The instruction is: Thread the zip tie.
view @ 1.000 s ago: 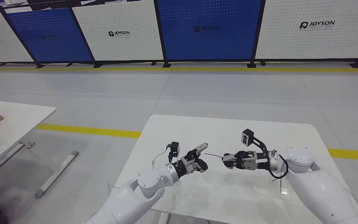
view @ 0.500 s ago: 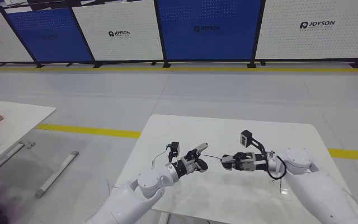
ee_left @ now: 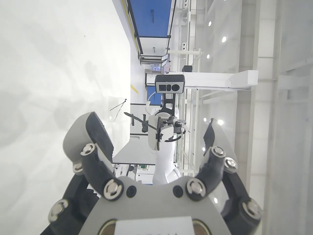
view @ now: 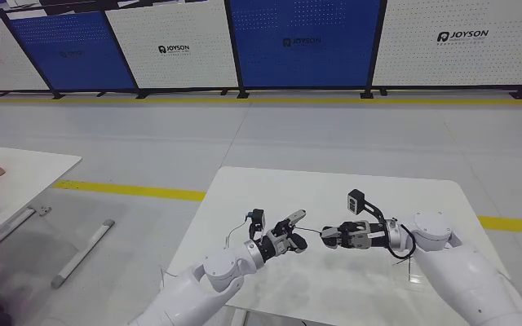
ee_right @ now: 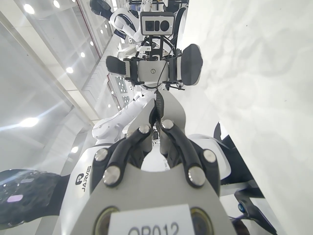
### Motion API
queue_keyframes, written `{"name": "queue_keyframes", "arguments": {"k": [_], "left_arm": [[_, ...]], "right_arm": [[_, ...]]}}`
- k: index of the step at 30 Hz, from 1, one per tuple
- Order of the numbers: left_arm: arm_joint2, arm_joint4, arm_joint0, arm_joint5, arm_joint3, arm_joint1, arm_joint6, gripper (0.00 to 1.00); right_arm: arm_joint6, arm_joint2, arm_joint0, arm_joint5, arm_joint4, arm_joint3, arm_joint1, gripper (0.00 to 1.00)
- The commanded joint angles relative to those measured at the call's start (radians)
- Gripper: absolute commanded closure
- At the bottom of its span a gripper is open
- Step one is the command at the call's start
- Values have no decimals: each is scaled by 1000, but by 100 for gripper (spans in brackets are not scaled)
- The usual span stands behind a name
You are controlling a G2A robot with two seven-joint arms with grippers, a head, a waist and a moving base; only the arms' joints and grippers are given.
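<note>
Evidently, the right gripper (ee_right: 156,110) was clamped shut on the thin black plastic zip tie (ee_right: 158,101); it held the tie in the air above the white table (view: 326,187), the free end stretched toward the left gripper (ee_left: 154,128); that gripper's jaws stood wide apart and empty, facing the tie, probably to receive the end; whether tie and fingers touched, I could not tell.
</note>
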Motion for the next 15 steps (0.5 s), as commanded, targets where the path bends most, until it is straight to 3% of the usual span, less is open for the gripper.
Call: {"name": "queue_keyframes", "arguments": {"k": [1, 8, 10, 11, 12, 15], "left_arm": [[10, 7, 0, -16, 7, -5, 3, 0], [27, -5, -17, -41, 40, -20, -19, 0], [26, -12, -20, -38, 47, -22, -33, 27], [24, -14, -20, -36, 49, -23, -38, 32], [23, -15, -20, -36, 50, -24, -42, 50], [20, -16, -20, -35, 54, -26, -54, 53]], "right_arm": [[0, 0, 0, 0, 0, 0, 0, 100], [0, 0, 0, 0, 0, 0, 0, 100], [0, 0, 0, 0, 0, 0, 0, 100], [0, 0, 0, 0, 0, 0, 0, 100], [0, 0, 0, 0, 0, 0, 0, 100], [0, 0, 0, 0, 0, 0, 0, 100]]}}
